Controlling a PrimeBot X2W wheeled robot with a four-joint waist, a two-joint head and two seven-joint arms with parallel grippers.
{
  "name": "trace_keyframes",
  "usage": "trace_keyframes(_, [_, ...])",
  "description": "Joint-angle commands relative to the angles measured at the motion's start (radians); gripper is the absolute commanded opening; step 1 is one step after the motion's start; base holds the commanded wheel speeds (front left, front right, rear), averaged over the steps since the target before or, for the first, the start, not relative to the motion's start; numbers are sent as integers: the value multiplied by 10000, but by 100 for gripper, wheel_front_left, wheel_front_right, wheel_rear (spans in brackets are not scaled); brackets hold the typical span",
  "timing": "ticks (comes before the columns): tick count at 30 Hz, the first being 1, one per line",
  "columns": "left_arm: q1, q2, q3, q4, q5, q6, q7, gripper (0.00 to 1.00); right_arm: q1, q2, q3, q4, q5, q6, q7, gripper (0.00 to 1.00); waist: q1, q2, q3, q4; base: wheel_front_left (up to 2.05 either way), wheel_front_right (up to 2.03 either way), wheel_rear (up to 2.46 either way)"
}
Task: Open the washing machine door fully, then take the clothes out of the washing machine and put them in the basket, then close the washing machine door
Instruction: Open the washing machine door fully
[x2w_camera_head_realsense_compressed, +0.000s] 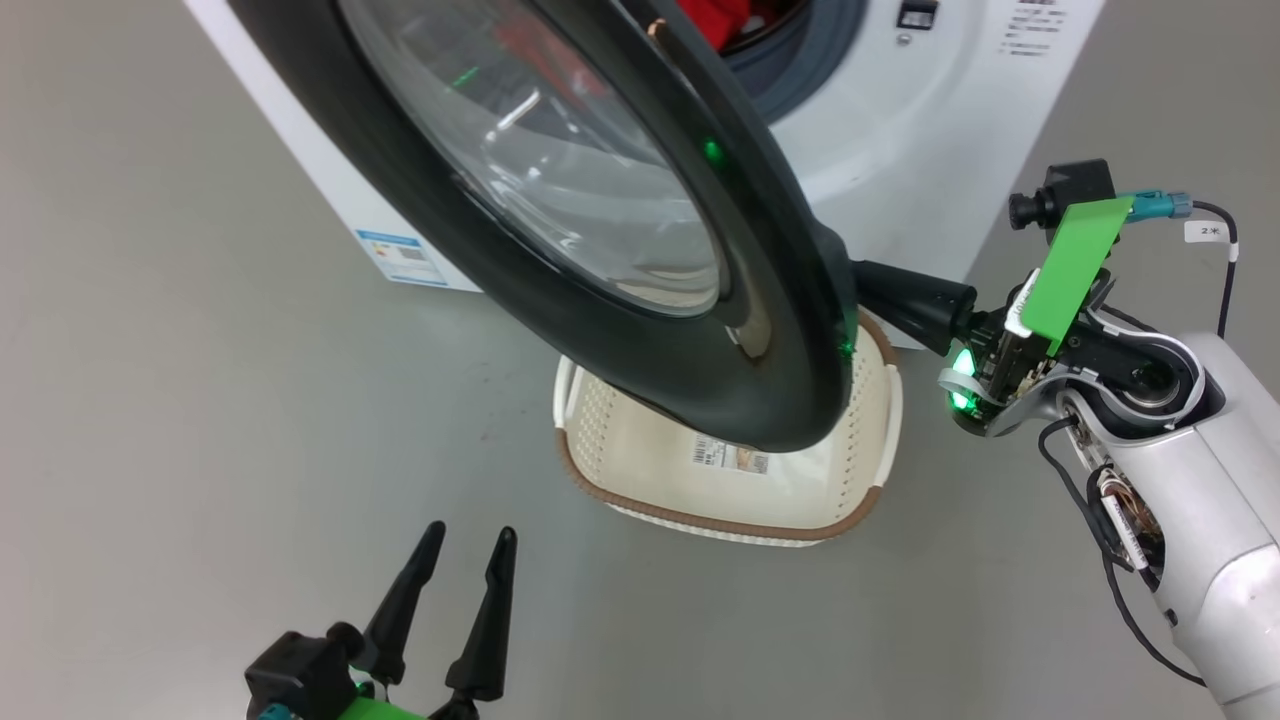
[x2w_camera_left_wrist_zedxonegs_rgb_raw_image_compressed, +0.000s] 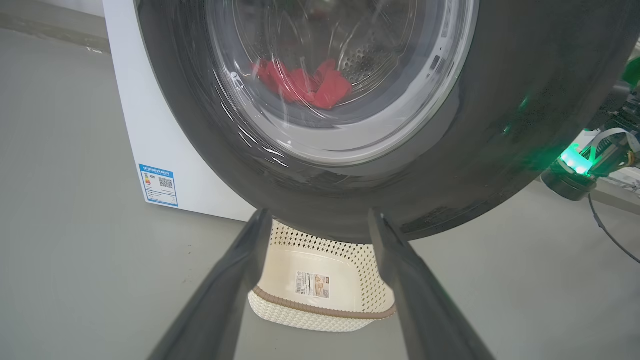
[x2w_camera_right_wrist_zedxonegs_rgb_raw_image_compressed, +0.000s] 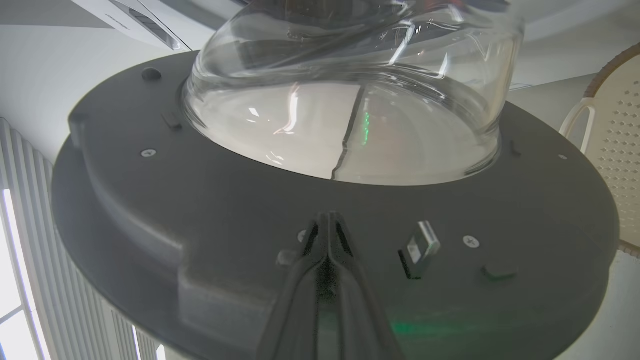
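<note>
Head view shows the washing machine door (x2w_camera_head_realsense_compressed: 480, 260) swung partway out from the washing machine (x2w_camera_head_realsense_compressed: 900, 150), hanging above the cream basket (x2w_camera_head_realsense_compressed: 720, 523) on the floor (x2w_camera_head_realsense_compressed: 200, 400). Right gripper (x2w_camera_right_wrist_zedxonegs_rgb_raw_image_compressed: 326, 220), fingers pressed together on nothing, sets its tips against the door's dark inner face just beside the metal latch (x2w_camera_right_wrist_zedxonegs_rgb_raw_image_compressed: 419, 248). Left gripper (x2w_camera_head_realsense_compressed: 470, 540) spreads wide and empty, low, apart from the door. Red clothes (x2w_camera_left_wrist_zedxonegs_rgb_raw_image_compressed: 310, 87) lie in the drum (x2w_camera_left_wrist_zedxonegs_rgb_raw_image_compressed: 367, 55), behind the glass (x2w_camera_head_realsense_compressed: 560, 150).
</note>
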Motion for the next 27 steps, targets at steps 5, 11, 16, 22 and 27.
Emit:
trace_keyframes(5, [-216, 59, 177, -145, -197, -56, -122, 100, -194, 273, 45, 60, 51, 77, 659, 0, 0, 0, -127, 376, 0, 0, 0])
trace_keyframes(11, [20, 59, 263, -124, -185, -56, -122, 100, 278, 578, 283, -193, -261, 77, 1287, 0, 0, 0, -506, 667, 0, 0, 0])
trace_keyframes(16, [221, 59, 376, -138, -99, -56, -122, 100, 743, 928, 341, -519, -492, 77, 1555, 0, 0, 0, -822, 999, 0, 0, 0])
trace_keyframes(22, [491, 59, 574, -169, 2, -56, -122, 100, 1252, 1320, 303, -781, -636, 77, 1807, 0, 0, 0, -1163, 1456, 0, 0, 0])
trace_keyframes(27, [628, 59, 732, -229, 37, -56, -122, 100, 1495, 1536, 242, -845, -661, 77, 1935, 0, 0, 0, -1318, 1771, 0, 0, 0])
